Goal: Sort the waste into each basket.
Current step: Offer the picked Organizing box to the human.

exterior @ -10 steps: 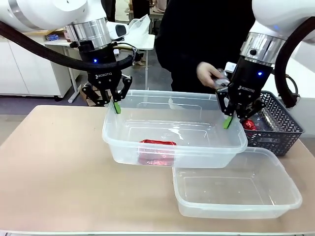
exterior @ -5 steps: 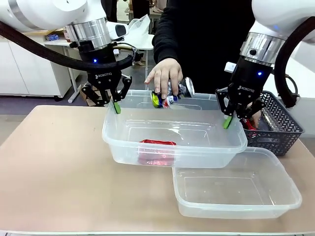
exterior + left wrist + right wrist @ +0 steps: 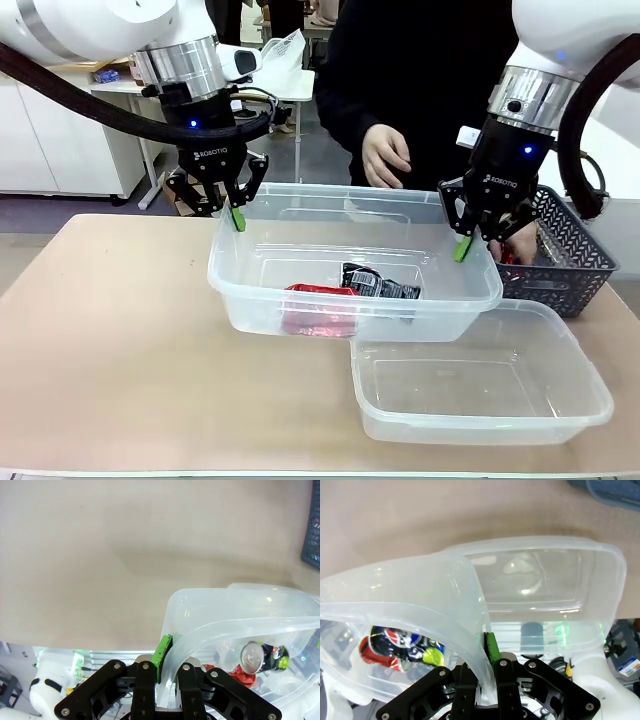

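Observation:
A clear plastic basket hangs above the table between my two grippers. My left gripper is shut on its left rim, the green pad pressed against the plastic. On the right rim my right gripper is shut too, pinching the wall at its pad. Inside lie a crushed red can and a dark can with a silver top; both cans show through the wall. A second clear basket stands on the table at the front right, partly under the held one.
A dark grey lattice basket sits at the right with a red can and one of the person's hands in it. The other hand hovers behind the held basket. Bare table stretches to the left.
The person's hand brought a dark can from the right, let it go into the held basket and drew back. Neither gripper has moved.

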Tool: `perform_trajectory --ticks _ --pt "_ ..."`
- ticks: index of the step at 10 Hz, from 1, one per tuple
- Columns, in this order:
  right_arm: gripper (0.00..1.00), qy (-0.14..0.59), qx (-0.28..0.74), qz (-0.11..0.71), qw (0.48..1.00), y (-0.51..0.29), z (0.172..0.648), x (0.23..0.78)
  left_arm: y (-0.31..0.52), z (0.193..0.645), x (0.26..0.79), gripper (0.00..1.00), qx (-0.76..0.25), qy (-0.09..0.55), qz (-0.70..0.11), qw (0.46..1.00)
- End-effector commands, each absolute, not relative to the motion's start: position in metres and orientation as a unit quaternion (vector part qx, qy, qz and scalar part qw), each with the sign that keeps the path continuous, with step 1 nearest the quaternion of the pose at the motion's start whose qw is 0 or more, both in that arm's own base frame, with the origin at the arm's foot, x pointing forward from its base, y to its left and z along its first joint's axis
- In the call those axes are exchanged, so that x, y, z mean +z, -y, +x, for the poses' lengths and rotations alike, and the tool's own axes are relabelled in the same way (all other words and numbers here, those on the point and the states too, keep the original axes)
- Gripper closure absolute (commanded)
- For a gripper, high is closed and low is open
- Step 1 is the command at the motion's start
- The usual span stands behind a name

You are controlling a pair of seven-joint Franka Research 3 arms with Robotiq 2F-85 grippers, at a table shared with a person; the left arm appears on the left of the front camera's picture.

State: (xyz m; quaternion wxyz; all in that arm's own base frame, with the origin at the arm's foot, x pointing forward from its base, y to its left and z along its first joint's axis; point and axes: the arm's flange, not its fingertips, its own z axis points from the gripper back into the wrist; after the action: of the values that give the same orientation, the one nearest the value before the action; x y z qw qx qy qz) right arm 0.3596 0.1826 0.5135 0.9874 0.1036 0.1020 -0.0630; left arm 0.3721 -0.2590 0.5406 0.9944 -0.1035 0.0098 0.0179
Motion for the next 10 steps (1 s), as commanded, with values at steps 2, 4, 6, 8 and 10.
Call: perform_trajectory --ticks 2,4,6,8,10 --pt "0.95 -0.100 -0.065 0.107 0.987 -0.1810 0.3586 0.5140 0.2565 0.3746 0.5485 0.94 0.023 -0.009 -0.114 0.993" --pt "0.95 -0.100 -0.065 0.107 0.987 -0.1810 0.3586 0.5140 0.2565 0.3746 0.5485 0.94 0.023 -0.009 -0.114 0.993" --pt "0.95 -0.100 -0.065 0.107 0.987 -0.1810 0.3586 0.5140 0.2565 0.3746 0.5485 0.94 0.023 -0.009 -0.114 0.993" --pt "0.95 -0.100 -0.065 0.107 0.987 -0.1810 0.3586 0.5140 0.2565 0.3746 0.5485 0.94 0.023 -0.009 -0.114 0.993" --pt "0.95 -0.100 -0.065 0.107 0.987 -0.1810 0.3586 0.5140 0.2565 0.3746 0.5485 0.94 0.023 -0.009 -0.114 0.993"
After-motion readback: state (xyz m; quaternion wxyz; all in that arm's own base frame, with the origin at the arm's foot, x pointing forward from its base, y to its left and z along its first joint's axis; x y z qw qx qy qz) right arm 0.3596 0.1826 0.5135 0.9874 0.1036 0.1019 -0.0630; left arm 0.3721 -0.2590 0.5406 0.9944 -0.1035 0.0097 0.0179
